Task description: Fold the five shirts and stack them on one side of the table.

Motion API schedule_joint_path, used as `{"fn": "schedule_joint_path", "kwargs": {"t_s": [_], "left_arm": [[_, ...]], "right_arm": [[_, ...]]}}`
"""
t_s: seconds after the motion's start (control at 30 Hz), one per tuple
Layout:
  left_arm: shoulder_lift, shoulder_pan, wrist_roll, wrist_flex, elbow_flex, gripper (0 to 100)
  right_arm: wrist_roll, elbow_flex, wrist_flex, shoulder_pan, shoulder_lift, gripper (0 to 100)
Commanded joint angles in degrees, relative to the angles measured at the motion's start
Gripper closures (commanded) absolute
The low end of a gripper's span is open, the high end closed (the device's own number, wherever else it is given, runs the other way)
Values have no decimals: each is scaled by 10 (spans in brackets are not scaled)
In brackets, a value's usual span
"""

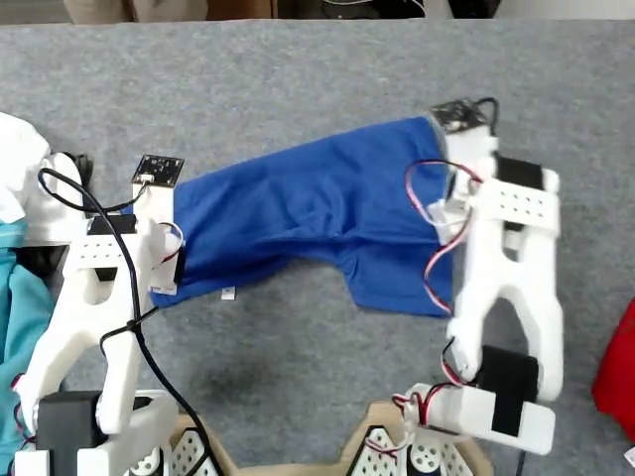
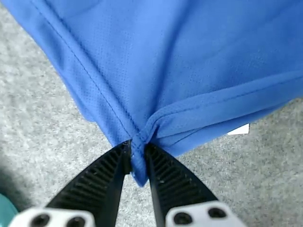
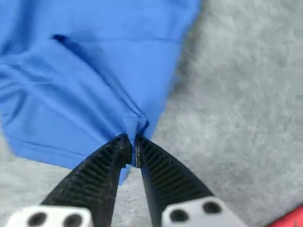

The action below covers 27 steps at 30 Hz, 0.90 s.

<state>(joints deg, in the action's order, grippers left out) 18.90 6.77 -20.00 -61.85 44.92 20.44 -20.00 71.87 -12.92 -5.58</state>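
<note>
Workpiece, blue shirt: lies across the middle of the grey table, drawn out slantwise between the two arms. Left end nearer the arm bases, right end farther from them. Gathers into long folds along its length. Drops one lobe toward the near table edge, just beside the right arm. Carries a small white tag at the near hem, close to the left arm.

End effector, left gripper: sits at the left end of the blue shirt. In the left wrist view, left gripper pressed together on a corner of the blue shirt where two stitched hems meet. Clamps a narrow pleat of fabric between ribbed black fingers. White tag on the table surface just beside the hem.

End effector, right gripper: sits about midway along the right edge of the blue shirt. In the right wrist view, right gripper pinches a gathered point on the edge of the blue shirt. Closed down to a thin slit with fabric in it.

Surroundings: white cloth and teal cloth at the left table edge, beside the left arm, apart from the blue shirt. Red cloth at the right table edge, well apart from the blue shirt.
</note>
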Motion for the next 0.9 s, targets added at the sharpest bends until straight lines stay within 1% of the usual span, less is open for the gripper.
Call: {"fn": "schedule_joint_path", "kwargs": {"t_s": [0.0, 0.13, 0.5, 0.7, 0.87], "left_arm": [[7, -4, -33, -2, -6, 981], [7, -2, -54, -3, -6, 981], [2, -2, -52, 3, -13, 981], [1, 28, -52, 3, -50, 981], [1, 25, -53, 3, -44, 981]], "right_arm": [[17, -4, -11, -40, -15, 994], [18, -4, -12, -54, 8, 994], [69, -41, -11, -50, 20, 994], [87, -77, -14, -50, 20, 994], [107, -87, -16, -54, 22, 994]]}}
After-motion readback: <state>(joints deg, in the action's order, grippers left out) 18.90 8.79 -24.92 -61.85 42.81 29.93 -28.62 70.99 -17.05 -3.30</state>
